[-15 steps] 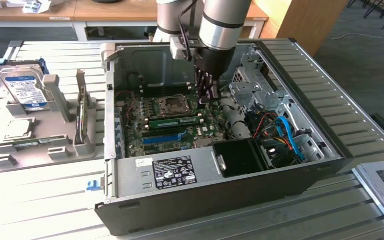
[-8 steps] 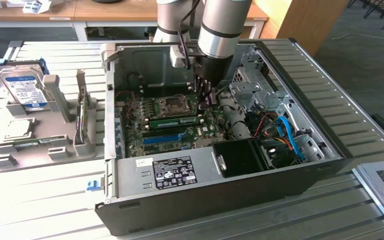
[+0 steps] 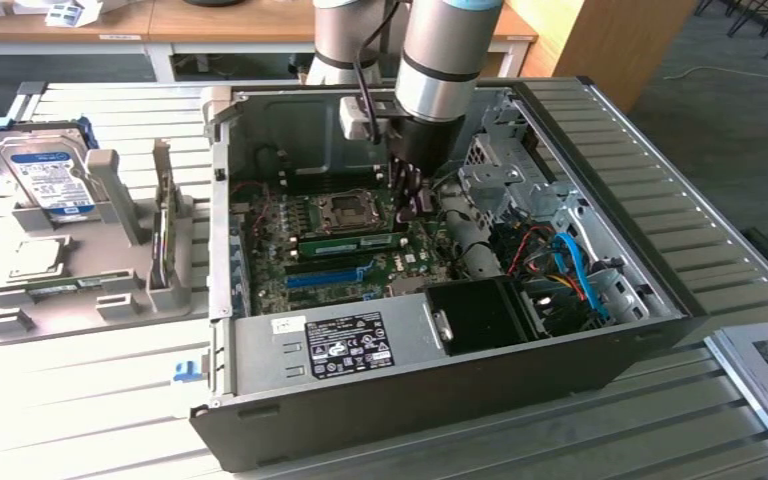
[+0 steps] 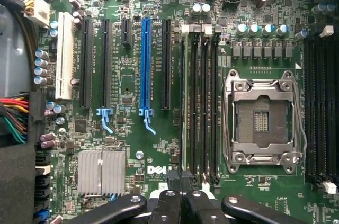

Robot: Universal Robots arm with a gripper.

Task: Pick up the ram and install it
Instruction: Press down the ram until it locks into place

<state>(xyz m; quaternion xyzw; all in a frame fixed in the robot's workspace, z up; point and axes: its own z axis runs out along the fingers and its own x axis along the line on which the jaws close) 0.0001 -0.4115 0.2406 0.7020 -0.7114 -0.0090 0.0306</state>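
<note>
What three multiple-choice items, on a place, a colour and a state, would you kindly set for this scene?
1. The gripper hangs: A) over a sink; B) inside the computer case; C) beside the case.
2. The long slot between black ones is: A) red; B) blue; C) yellow.
3. The processor socket is: A) empty; B) holding a chip; C) under a cooler.
B: the arm reaches down into the case over the motherboard. B: its plastic is blue. A: bare contacts show inside its frame.
</note>
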